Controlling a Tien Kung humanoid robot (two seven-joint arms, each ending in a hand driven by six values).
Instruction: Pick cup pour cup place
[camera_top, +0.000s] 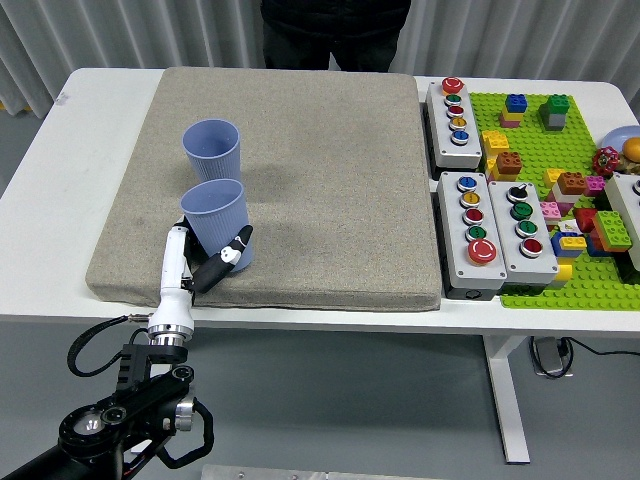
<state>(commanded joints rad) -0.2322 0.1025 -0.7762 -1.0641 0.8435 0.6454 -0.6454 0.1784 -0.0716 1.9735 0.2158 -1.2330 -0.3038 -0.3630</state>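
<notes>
The long white table (60, 190) stretches in front of me from left to right. On its left and middle part lies a big square grey-beige cloth pad (320, 170). At the right side lies a bright green studded building-brick plate (590, 290) with many small coloured bricks on it. Between the pad and the plate I see three grey button boxes: one far (455, 122) and two near, side by side (475, 232) (527, 232), each with a row of coloured round buttons.

At the far edge of the table a person in dark clothing (335, 30) stands; the hands are not visible.

My left arm comes in from the lower left corner, black with a white forearm. My left hand (208, 262) is at the near left part of the pad, and its fingers are curled around the lower part of the near pale blue plastic cup (218, 218), which stands upright on the pad. A second pale blue plastic cup (212, 152) stands upright just behind it, a little farther away, and nothing touches it.
</notes>
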